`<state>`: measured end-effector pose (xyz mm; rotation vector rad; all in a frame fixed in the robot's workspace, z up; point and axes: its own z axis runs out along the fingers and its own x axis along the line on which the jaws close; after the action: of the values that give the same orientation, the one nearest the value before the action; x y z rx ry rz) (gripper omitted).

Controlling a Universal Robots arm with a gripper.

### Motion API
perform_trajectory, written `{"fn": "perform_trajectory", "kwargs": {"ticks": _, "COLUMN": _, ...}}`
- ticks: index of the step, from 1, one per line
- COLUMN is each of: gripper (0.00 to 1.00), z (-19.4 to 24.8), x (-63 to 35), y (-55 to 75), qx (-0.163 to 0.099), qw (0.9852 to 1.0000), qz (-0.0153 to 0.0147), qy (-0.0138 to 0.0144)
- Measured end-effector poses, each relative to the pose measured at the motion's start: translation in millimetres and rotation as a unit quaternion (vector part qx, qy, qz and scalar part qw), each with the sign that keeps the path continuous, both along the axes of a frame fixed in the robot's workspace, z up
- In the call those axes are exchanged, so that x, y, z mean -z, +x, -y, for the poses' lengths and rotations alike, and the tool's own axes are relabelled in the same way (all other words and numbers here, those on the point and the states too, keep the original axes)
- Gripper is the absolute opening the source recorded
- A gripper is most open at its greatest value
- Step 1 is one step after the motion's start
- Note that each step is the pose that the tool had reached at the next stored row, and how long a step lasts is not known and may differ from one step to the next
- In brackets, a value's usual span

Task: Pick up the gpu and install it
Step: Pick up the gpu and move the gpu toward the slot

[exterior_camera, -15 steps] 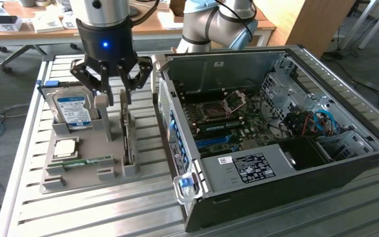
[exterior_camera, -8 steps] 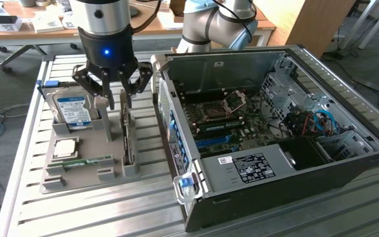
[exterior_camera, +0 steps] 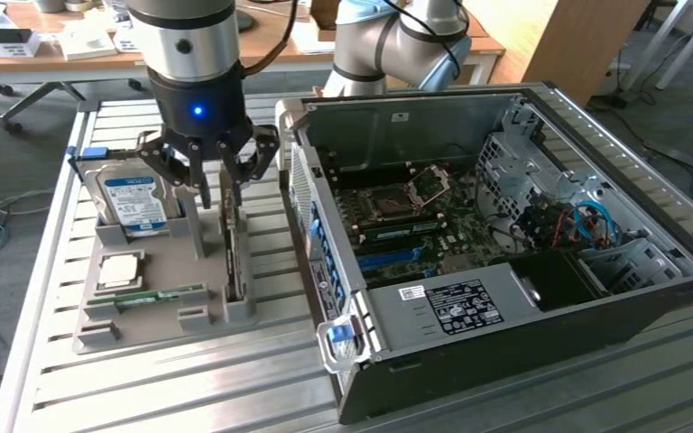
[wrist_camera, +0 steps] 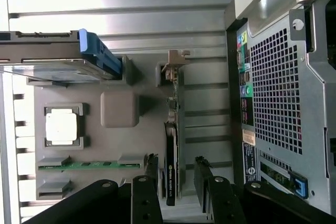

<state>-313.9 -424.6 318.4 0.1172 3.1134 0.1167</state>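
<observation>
The open case (exterior_camera: pixel 395 122) stood just beside the tray (exterior_camera: pixel 166 262), on the exterior view's right. The gripper (exterior_camera: pixel 217 194) hung over the tray's case-side edge, jaws part open and clasping nothing. The gpu (exterior_camera: pixel 234 257) stood on edge in the tray's slot nearest the case, between the fingers (wrist_camera: pixel 149 169). The hard drive (exterior_camera: pixel 130 198) stood upright in the tray. The CPU (exterior_camera: pixel 120 269) lay flat in it, and the memory stick stood on its long edge.

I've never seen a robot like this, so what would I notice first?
The big open computer case on the exterior view's right, its insides showing. On the exterior view's left, the robot's tool hangs open over a gray tray, one finger on each side of the gpu standing on edge there. A blue-labelled hard drive stands in the tray too.
</observation>
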Motion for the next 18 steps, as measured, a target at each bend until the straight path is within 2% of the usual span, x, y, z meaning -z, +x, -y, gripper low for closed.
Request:
{"fn": "perform_trajectory", "kwargs": {"ticks": 6, "gripper": 0.41, "z": 0.0, "x": 11.7, "y": 0.0, "qx": 0.0, "qw": 1.0, "qz": 0.0, "qy": 0.0}}
{"fn": "perform_trajectory", "kwargs": {"ticks": 18, "gripper": 0.41, "z": 0.0, "x": 28.9, "y": 0.0, "qx": 0.0, "qw": 1.0, "qz": 0.0, "qy": 0.0}}
